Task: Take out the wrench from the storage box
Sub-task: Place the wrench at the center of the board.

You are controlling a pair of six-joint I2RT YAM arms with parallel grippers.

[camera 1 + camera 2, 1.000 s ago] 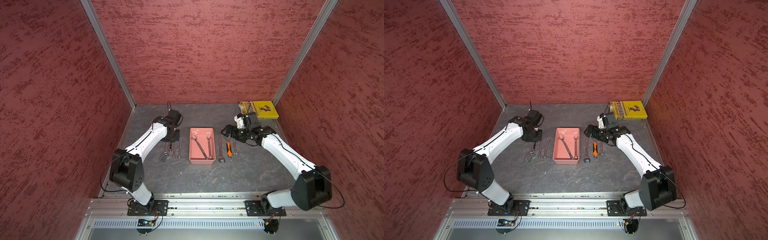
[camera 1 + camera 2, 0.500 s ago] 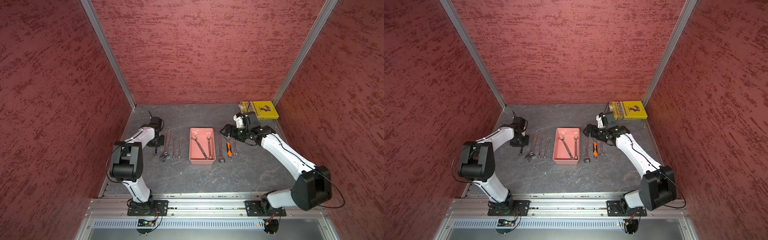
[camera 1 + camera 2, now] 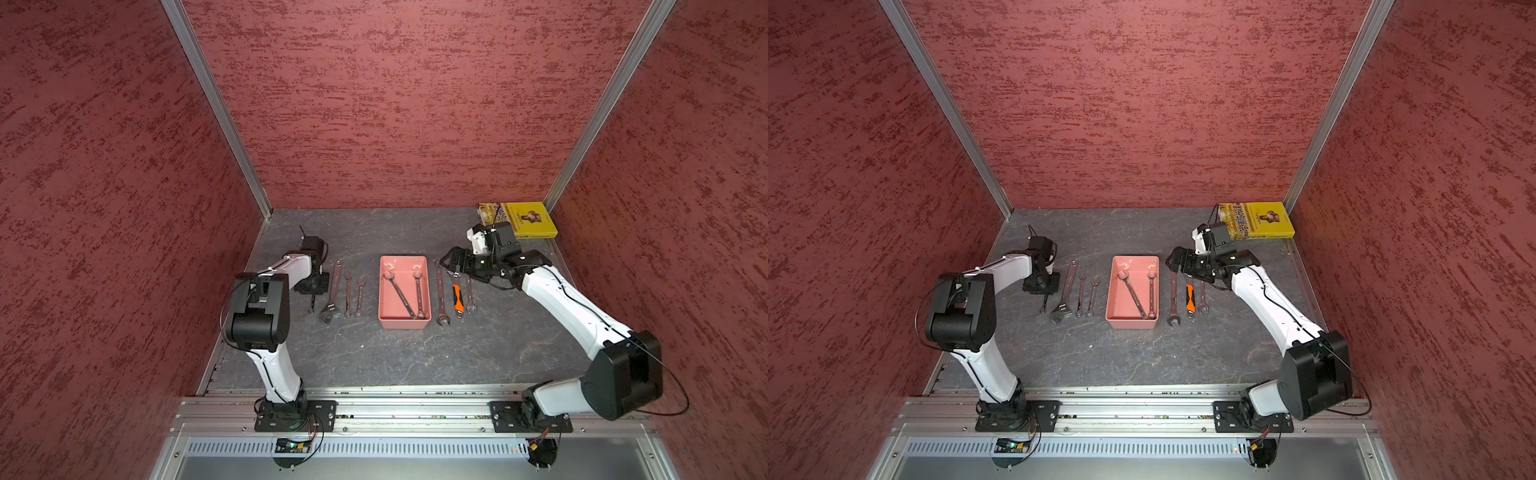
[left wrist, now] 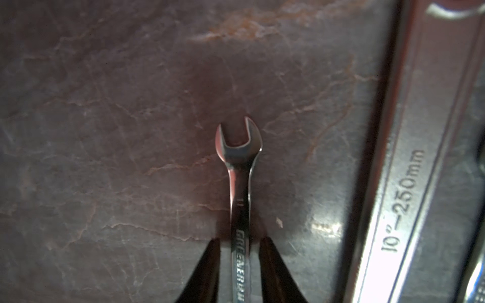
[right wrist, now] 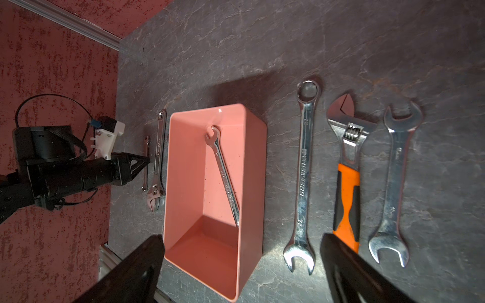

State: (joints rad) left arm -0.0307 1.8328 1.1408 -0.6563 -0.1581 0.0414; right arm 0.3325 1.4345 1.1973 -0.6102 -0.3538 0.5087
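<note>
The salmon-pink rectangular plastic storage box (image 3: 402, 323) stands open-topped with nothing above it; inside, two steel wrenches (image 3: 401, 296) converge towards its near wall. Four steel spanners (image 3: 347, 295) lie in a row just left of the box, three more spanners (image 3: 439, 291) just right, with narrow gaps. The left tool (image 4: 240, 241) straddles the outermost left spanner (image 4: 239, 157); the right tool (image 3: 451, 268), spread wide, hangs over the right row's far ends. The grey stone-patterned bench (image 3: 395, 365) nearer the robot lies open.

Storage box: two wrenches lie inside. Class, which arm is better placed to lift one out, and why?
Right, probably. The right gripper hovers beside the storage box, jaws wide and empty. The left gripper straddles a small wrench on the table, farther from the box.
</note>
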